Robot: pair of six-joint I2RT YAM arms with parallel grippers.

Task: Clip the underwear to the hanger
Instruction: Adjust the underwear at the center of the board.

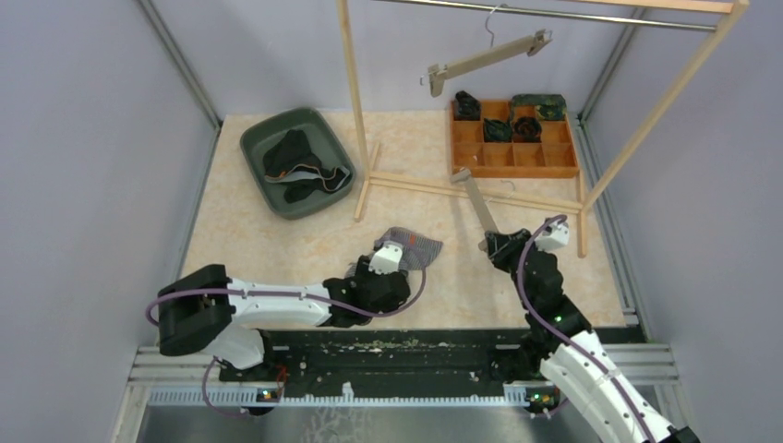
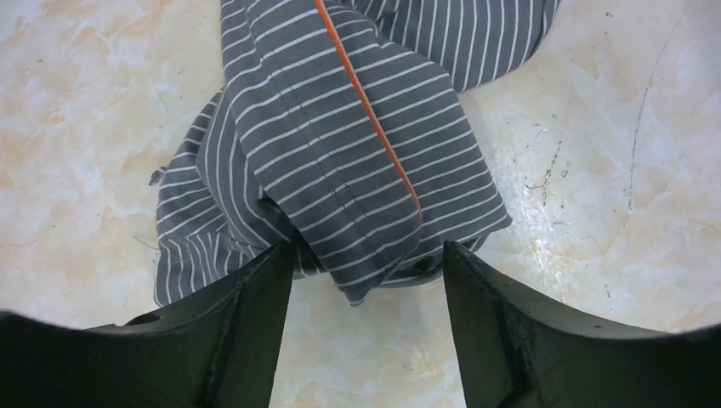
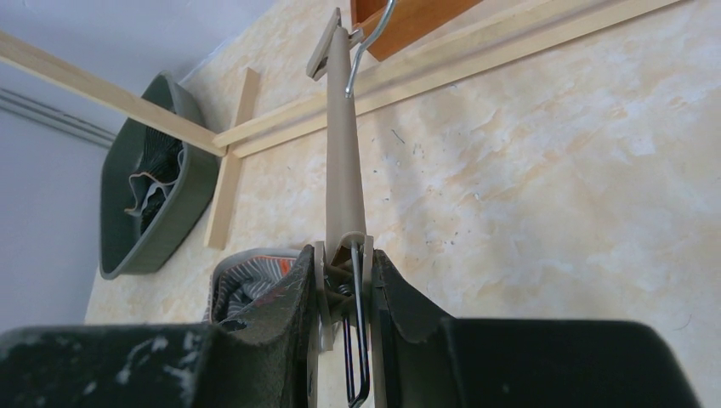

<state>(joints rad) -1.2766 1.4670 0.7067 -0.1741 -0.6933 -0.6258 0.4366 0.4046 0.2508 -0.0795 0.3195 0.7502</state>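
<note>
Straddling the near fold of the striped underwear [image 2: 340, 144], the left claw [image 2: 367, 255] is released: its 2 fingers [image 2: 255, 314] stand apart, with the bunched hem between them on the table [image 2: 76, 102]. The right claw [image 3: 340, 255] is clenched on the clip end of the hanger [image 3: 344, 170], which is held up above the table and points away toward 11 o'clock, its other clip at the far tip.

The step in hand looks like taking hold of the cloth. To do it well, the left claw should close on the doubled edge by the orange seam, not on a single loose layer, so the fabric lifts as 1 piece. It could then carry that edge toward 3 o'clock, where the clip waits. The right claw would need to press the clip open just before the hem arrives.

Seen from above, the underwear sits near the table's middle, at 1 o'clock from the left claw and well apart from the hanger. The floor between the 2 claws is bare, so the transfer path looks free. The rack [image 1: 355, 92] foot crosses at 12 o'clock, beneath the hanger's far end. A tub [image 1: 254, 148] sits at 10 o'clock, a tray [image 1: 512, 171] at 1 o'clock, and a 2nd hanger [image 1: 485, 57] hangs overhead.
</note>
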